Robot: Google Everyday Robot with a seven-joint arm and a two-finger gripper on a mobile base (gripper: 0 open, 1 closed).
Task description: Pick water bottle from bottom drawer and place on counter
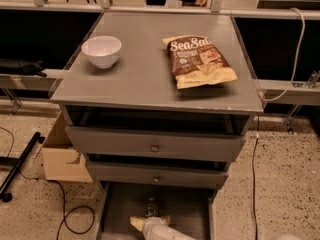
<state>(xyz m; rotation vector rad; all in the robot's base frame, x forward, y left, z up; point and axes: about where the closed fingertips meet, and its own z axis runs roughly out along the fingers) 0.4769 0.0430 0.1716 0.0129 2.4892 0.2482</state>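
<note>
A white robot arm enters at the near edge, pointing away into the open bottom drawer (192,209). Its pincer (150,220) sits low over the drawer's grey floor, about midway between the side walls. The pincer is spread wide.

Just beyond the pincer, very close to it, a small dim shape on the drawer floor appears to be the water bottle (150,207). Whether the two touch is unclear. Such a bottle is likely light, smooth and slightly squashy. A gentle hold across its body, below the cap, seems safest.

Farther back and above, two grey drawer fronts (154,147) with knobs stand partly pulled out. On top lies the grey tabletop (145,84). It holds a white bowl (101,50) at the far left and a chip bag (200,61) to the right.
</note>
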